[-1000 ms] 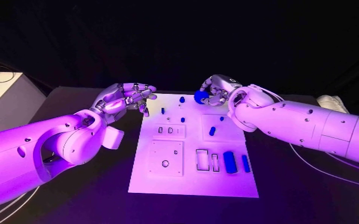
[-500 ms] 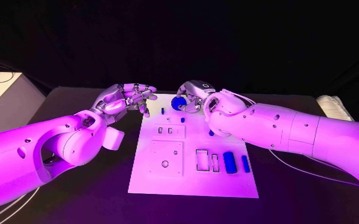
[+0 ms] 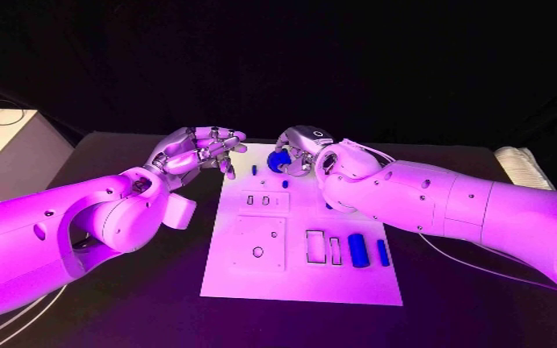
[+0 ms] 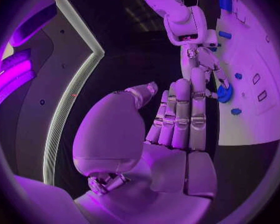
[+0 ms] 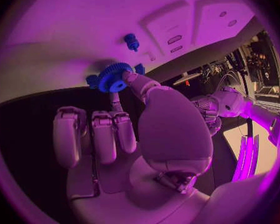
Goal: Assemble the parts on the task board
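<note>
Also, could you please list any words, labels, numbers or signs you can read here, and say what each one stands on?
None can be read.
The task board carries outlines and slots but no lettering that can be made out.
The blue gear in the right hand bears no visible marking.

Around the black table

We see the black table [image 3: 128, 300] against a dark backdrop, a pale box-like object [image 3: 26, 155] by its left edge, and a white ribbed item [image 3: 525, 167] at its right edge.

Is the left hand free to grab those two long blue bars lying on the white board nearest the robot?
Probably yes: the left hand holds nothing, and nothing covers the blue bars, though the right arm crosses nearby.
</note>
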### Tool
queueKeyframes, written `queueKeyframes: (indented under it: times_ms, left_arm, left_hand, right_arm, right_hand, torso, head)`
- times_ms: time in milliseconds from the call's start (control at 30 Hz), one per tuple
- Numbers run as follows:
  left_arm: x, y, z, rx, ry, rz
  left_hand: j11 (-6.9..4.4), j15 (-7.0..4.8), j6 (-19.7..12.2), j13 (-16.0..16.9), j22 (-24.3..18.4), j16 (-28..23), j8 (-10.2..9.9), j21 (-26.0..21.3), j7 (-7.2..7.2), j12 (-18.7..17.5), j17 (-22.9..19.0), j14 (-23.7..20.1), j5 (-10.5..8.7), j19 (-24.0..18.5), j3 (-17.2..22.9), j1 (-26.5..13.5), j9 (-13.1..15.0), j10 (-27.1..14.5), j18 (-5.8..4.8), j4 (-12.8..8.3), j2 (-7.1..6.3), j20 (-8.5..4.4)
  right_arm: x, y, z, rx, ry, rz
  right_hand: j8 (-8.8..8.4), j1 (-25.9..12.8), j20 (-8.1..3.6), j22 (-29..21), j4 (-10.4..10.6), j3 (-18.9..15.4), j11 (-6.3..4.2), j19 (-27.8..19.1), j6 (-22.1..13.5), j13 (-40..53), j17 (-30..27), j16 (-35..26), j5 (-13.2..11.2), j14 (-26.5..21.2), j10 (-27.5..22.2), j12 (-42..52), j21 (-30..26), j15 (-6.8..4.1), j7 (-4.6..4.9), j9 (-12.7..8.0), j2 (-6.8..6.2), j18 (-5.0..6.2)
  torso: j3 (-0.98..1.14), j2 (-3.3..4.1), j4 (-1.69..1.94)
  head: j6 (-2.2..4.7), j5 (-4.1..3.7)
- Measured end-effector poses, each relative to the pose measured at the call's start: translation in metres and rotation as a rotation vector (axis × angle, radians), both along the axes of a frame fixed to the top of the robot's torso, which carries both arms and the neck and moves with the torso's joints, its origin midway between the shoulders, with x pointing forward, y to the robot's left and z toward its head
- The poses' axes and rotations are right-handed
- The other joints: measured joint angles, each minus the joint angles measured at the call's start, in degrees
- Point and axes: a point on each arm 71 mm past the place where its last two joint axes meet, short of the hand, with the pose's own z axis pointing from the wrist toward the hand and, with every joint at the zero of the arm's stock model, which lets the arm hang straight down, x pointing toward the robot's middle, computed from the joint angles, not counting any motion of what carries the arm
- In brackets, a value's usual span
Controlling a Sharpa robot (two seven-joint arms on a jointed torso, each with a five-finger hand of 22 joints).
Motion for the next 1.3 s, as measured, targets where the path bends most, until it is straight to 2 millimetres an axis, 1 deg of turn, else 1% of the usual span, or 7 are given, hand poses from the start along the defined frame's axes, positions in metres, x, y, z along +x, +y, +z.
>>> queueKeyframes:
  times_ms: [400, 600, 767, 933, 1033, 1167, 1300]
  left_arm:
    - [0.0, 0.0002, 0.0, 0.0, 0.0, 0.0]
    - [0.0, 0.0002, 0.0, 0.0, 0.001, 0.0]
    - [0.0, 0.0003, 0.0, 0.0, 0.001, 0.0]
    - [0.0, 0.0006, -0.0001, 0.001, 0.001, 0.001]
    - [0.0, 0.0008, -0.0001, 0.001, 0.001, 0.001]
    - [-0.0001, 0.0011, -0.0001, 0.001, 0.001, 0.002]
    - [-0.0001, 0.0012, -0.0001, 0.001, 0.001, 0.002]
  left_hand:
    - [0.0, 0.0, 0.0, 0.0, 0.0, 0.0, 0.0, 0.0, 0.0, 0.0, 0.0, 0.0, 0.0, 0.0, 0.0, 0.0, 0.0, 0.0, 0.0, 0.0, 0.0, 0.0]
    - [0.0, 0.0, 0.0, 0.0, 0.0, 0.0, 0.0, 0.0, 0.0, 0.0, 0.0, 0.0, 0.0, 0.0, 0.0, 0.0, 0.0, 0.0, 0.0, 0.0, 0.0, 0.0]
    - [0.0, 0.0, -0.2, 0.1, 0.2, -0.2, 0.0, 0.4, 0.21, 0.0, 0.0, 0.0, 0.0, -0.2, 0.2, 0.0, 0.1, 0.0, 0.01, -0.2, 0.0, 0.2]
    - [0.0, 0.0, -0.2, 0.1, 0.2, -0.2, 0.0, 0.4, 0.21, 0.0, 0.0, 0.0, 0.0, -0.2, 0.2, 0.0, 0.1, 0.0, 0.0, -0.2, 0.0, 0.2]
    - [0.0, 0.0, -0.2, 0.1, 0.2, -0.2, 0.0, 0.4, 0.21, 0.0, 0.0, 0.0, 0.0, -0.2, 0.2, 0.0, 0.1, 0.0, 0.0, -0.2, 0.0, 0.2]
    - [0.0, 0.0, -0.2, 0.1, 0.3, -0.2, 0.0, 0.4, 0.21, 0.0, 0.0, 0.0, 0.0, -0.2, 0.2, 0.0, 0.1, 0.0, 0.0, -0.2, 0.0, 0.2]
    - [0.0, 0.0, -0.2, 0.1, 0.3, -0.2, 0.0, 0.4, 0.21, 0.0, 0.0, 0.0, 0.0, -0.2, 0.2, 0.0, 0.1, 0.0, 0.0, -0.2, 0.0, 0.2]
  right_arm:
    - [0.0044, -0.0025, -0.0031, -0.025, -0.003, -0.029]
    - [0.0052, -0.0012, -0.0047, -0.03, -0.002, -0.031]
    - [0.0057, -0.001, -0.0056, -0.033, 0.002, -0.029]
    - [0.006, -0.0017, -0.0067, -0.035, 0.009, -0.026]
    - [0.007, -0.0039, -0.0072, -0.036, 0.014, -0.03]
    - [0.0081, -0.007, -0.0079, -0.034, 0.022, -0.035]
    - [0.0083, -0.0082, -0.0086, -0.033, 0.033, -0.033]
  right_hand:
    - [0.12, -0.4, 0.0, 0.0, 0.1, 0.1, 0.0, 0.0, 0.3, 0.0, 0.0, 0.0, 0.1, 0.0, 0.0, 0.0, 0.0, 0.0, -0.06, 0.0, -0.37, 0.03]
    - [0.13, -0.4, 0.0, 0.0, 0.1, 0.1, 0.0, 0.0, 0.3, 0.0, 0.0, 0.0, 0.1, 0.0, 0.0, -0.4, 0.0, 0.0, -0.07, 0.0, -0.37, 0.04]
    - [-1.36, -0.8, 0.0, 0.0, 0.5, 0.4, 0.12, 0.0, -0.6, 0.0, 0.0, 0.0, 0.1, 0.0, -0.1, -1.2, 0.0, 0.0, -0.32, 0.3, -0.83, 0.04]
    - [-2.75, -2.0, 0.0, 0.0, 1.1, 0.1, 0.56, 0.0, -2.5, 0.0, 0.0, 0.0, 0.4, -0.2, -0.1, -2.1, -0.2, 0.25, 0.56, -0.4, -1.06, 0.05]
    - [-4.54, -3.3, 0.63, 0.0, 2.1, -0.7, 0.98, 0.0, -4.4, 0.0, 0.0, 0.0, 0.6, -0.1, 0.0, -2.8, -0.2, 0.72, 0.96, -1.0, -1.73, 0.06]
    - [-6.08, -5.3, 1.04, 0.0, 4.0, -2.6, 1.41, 0.0, -5.7, 0.0, 0.0, 0.0, 0.3, -0.1, 0.0, -3.0, -0.2, 1.15, 1.36, -1.5, -1.7, 0.05]
    - [-6.23, -6.9, 1.04, 0.0, 6.3, -4.9, 1.46, 0.0, -5.7, 0.0, 0.0, 0.0, 0.4, -0.1, 0.0, -3.0, -0.2, 1.15, 1.37, -1.7, -1.32, 0.06]
  torso:
    - [0.04, -0.02, -0.02]
    - [0.08, -0.02, -0.02]
    - [0.07, -0.02, -0.02]
    - [0.04, -0.04, -0.05]
    - [0.04, -0.05, -0.09]
    - [0.04, -0.05, -0.1]
    - [0.04, -0.05, -0.09]
  head:
    - [-0.05, 0.05]
    - [-0.01, 0.49]
    - [-0.04, 0.6]
    - [-0.13, 0.65]
    - [-0.13, 0.68]
    - [-0.13, 0.68]
    - [-0.19, 0.68]
